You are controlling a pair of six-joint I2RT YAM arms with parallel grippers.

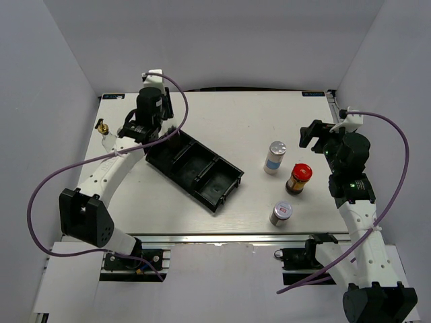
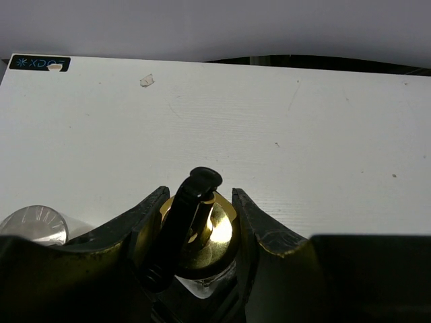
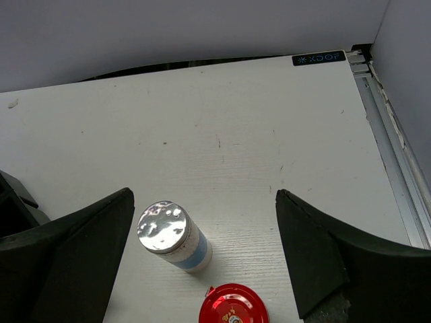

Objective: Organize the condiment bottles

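Observation:
My left gripper [image 2: 199,202] is shut on the gold spout cap of a clear glass bottle [image 2: 214,232], its black spout pointing up between the fingers. From above, that gripper [image 1: 143,129] sits at the far-left end of the black tray [image 1: 217,158] and hides the bottle. A second gold-capped bottle [image 1: 103,127] stands at the table's left edge. On the right stand a blue-labelled silver-lidded shaker [image 1: 275,157], a red-lidded jar [image 1: 300,177] and another silver-lidded jar [image 1: 281,212]. My right gripper [image 1: 312,134] hangs open behind them; the shaker [image 3: 172,235] stands just inside its left finger, apart from it.
The tray lies diagonally mid-table, the held bottle's lower part in its left end compartment, the other two holding nothing. A shiny round top [image 2: 35,224] shows just left of my left fingers. The red lid [image 3: 233,306] sits at the bottom of the right wrist view. Table rail [image 3: 387,128] runs along the right.

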